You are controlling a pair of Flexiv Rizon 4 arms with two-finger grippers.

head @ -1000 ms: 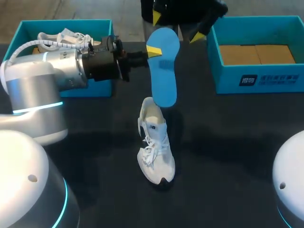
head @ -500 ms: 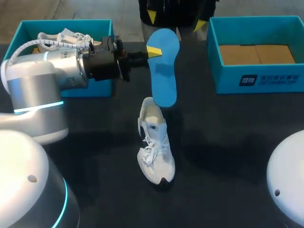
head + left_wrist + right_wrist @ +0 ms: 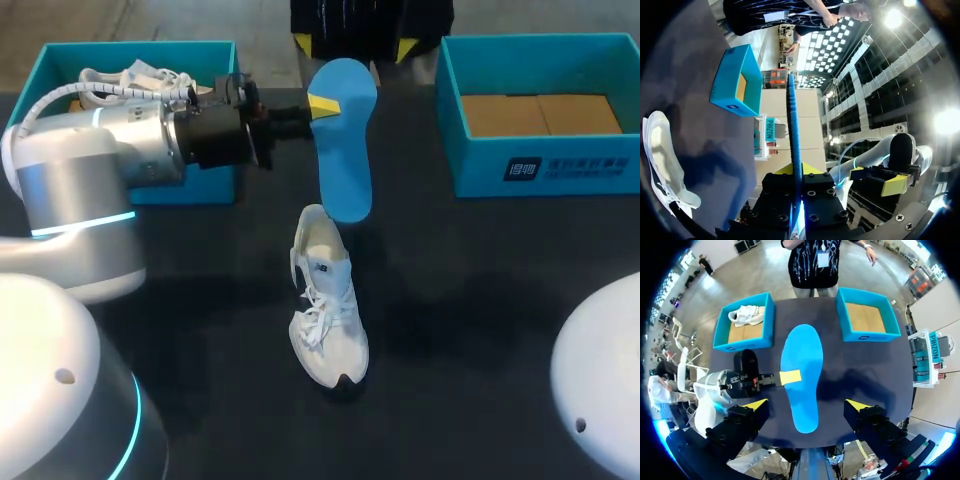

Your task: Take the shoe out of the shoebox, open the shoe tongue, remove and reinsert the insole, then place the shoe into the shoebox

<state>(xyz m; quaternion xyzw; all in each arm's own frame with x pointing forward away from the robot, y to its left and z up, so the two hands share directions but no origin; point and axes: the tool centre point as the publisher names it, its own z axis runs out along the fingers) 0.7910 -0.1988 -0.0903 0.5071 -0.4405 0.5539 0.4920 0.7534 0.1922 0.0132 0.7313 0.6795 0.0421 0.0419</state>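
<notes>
**Grippers: 2**
- Your left gripper [image 3: 318, 105] is closed on the insole, one yellow finger on its upper face and one beneath, gripping one long edge near the broader end. It comes in from the table's left side.
- Your right gripper [image 3: 806, 405] stands wide open and holds nothing. It hangs high over the table with its fingers pointing down at it.

**Insole [image 3: 345, 150]: 1**
- Blue, with a smooth, unmarked upper face.
- It is held about level above the table [image 3: 480, 300], over the middle and toward the far edge.
- The broader end points to the far edge. The narrower end reaches over the heel of the shoe.
- The left wrist view shows it edge-on and clear of the shoe below.

**Shoe [image 3: 325, 310]: 1 on the table**
- White and laced, with a dark patch at the toe of the sole and a small dark label on the tongue.
- It stands upright on its sole near the table's middle, heel toward the far edge and toe toward the near edge. The mouth is open.

**Boxes: 2, both teal and lidless**
- The left box [image 3: 60, 55] sits at the far left corner, partly behind your left arm.
- The right box [image 3: 540, 165] sits at the far right corner, with its brown cardboard floor showing.

**Second shoe [image 3: 130, 78]: 1**
- White, lying in the left box.
</notes>
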